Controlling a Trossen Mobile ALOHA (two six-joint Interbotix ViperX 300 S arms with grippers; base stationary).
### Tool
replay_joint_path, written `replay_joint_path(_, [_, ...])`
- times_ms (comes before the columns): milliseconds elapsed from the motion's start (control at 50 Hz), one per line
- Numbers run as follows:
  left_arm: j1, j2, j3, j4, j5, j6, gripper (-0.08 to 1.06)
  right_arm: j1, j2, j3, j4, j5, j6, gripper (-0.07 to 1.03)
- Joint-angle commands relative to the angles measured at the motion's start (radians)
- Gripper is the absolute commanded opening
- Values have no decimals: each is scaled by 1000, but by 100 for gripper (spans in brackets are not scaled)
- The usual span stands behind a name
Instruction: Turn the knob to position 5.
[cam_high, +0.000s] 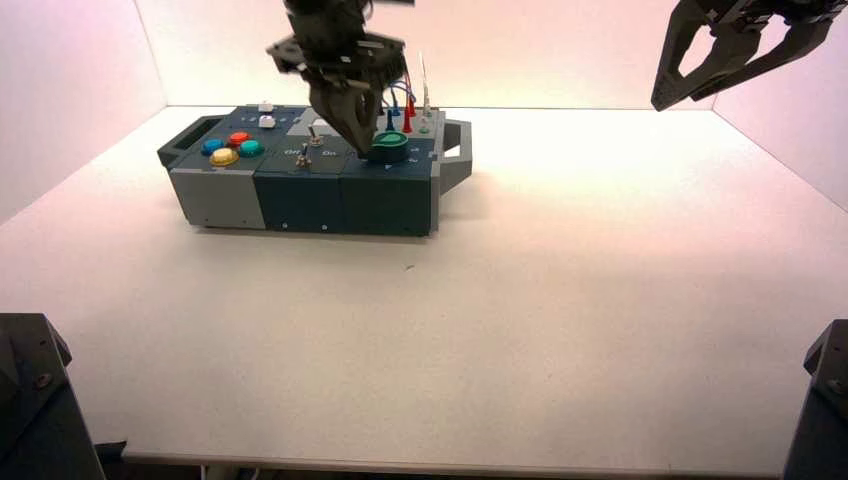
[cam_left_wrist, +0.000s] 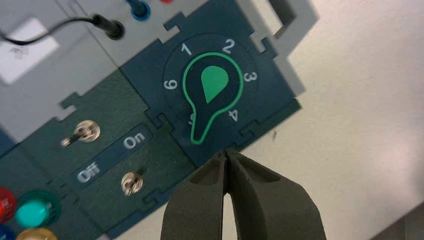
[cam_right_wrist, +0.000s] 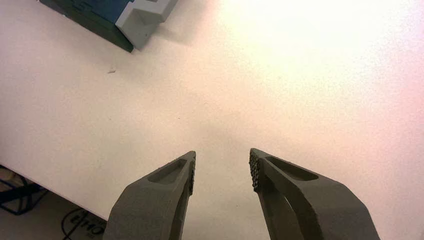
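Beside the knob (cam_left_wrist: 212, 80), at the box's near right corner, your left gripper (cam_left_wrist: 226, 152) is clenched, grasping nothing. The pointer lies over the 5; pushing its tab sideways while withdrawing could turn it off. Your right gripper (cam_right_wrist: 222, 160) idles well right of the knob.

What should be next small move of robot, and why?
Probably a slight nudge of the knob's tab toward 6: it partly covers the 5 but seems to lean toward 4. The shut left gripper is near; the right gripper waits off the box's right.
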Motion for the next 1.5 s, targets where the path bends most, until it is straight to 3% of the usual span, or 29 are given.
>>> replay_joint_path(20, [5,-114,3,-3,3,-3,-3,3,-5,-15,2,-5,0,57])
replay_joint_path(340, [8,-275,0,-2,80,-3,-3,3,-5,-15,2,-5,0,57])
replay_joint_path(600, [14,-385,2,2,92,6,30,3,-5,-15,2,-5,0,57])
replay_joint_path(660, [21,-397,9,5,92,15,33,3,-5,-15,2,-5,0,57])
replay_joint_path(820, [38,-407,69,8,60,46,33,3,-5,-15,2,-5,0,57])
replay_joint_path(1020, [43,-411,166,8,-23,46,33,11,-6,-15,2,-6,0,57])
replay_joint_path(1200, [43,-422,193,18,-43,55,33,18,-6,-15,2,-5,0,57])
replay_joint_path(1360, [40,-397,206,3,-54,52,33,35,-6,-15,2,-5,0,57])
replay_joint_path(1500, [23,-345,195,-3,-67,51,19,46,-8,-15,2,-5,0,57])
